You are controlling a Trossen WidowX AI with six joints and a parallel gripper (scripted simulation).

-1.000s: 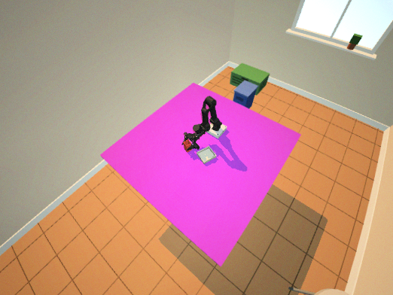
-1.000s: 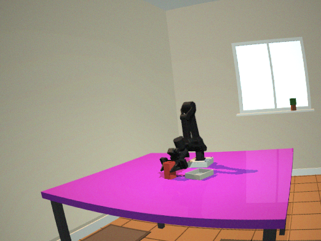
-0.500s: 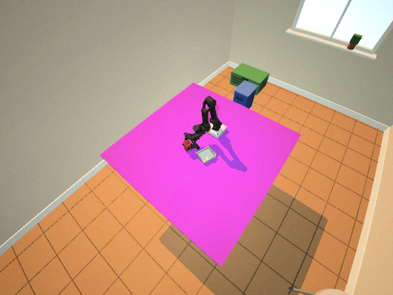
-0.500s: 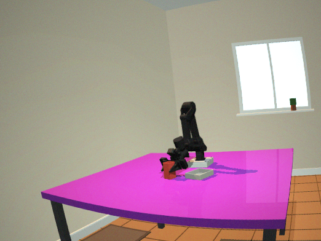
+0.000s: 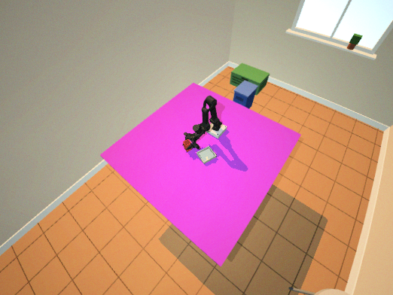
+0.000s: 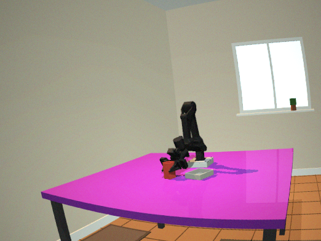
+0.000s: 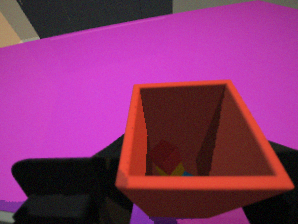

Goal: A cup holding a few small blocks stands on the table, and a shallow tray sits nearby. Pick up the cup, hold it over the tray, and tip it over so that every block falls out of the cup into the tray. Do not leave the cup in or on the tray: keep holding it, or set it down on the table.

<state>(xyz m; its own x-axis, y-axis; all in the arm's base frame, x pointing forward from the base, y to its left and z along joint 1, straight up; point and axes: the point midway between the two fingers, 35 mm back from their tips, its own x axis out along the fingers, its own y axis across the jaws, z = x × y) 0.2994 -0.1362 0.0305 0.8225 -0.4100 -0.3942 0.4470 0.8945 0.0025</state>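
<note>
In the exterior view, just right of the frame's centre and below its middle, my jaws (image 5: 192, 146) (image 6: 167, 166) are partly open, closed on the sides of the red square cup (image 5: 187, 144) (image 6: 167, 171) (image 7: 210, 196), which stands upright at the magenta table (image 5: 196, 188) (image 6: 160, 197) (image 7: 65, 100). Inside it, low in the wrist view, lie a red block (image 7: 166, 154), a yellow block (image 7: 171, 170) and a bit of blue. Just right of the cup sits the shallow grey tray (image 5: 206, 155) (image 6: 197, 176); behind it, my white base (image 5: 223, 132) (image 6: 210, 162).
</note>
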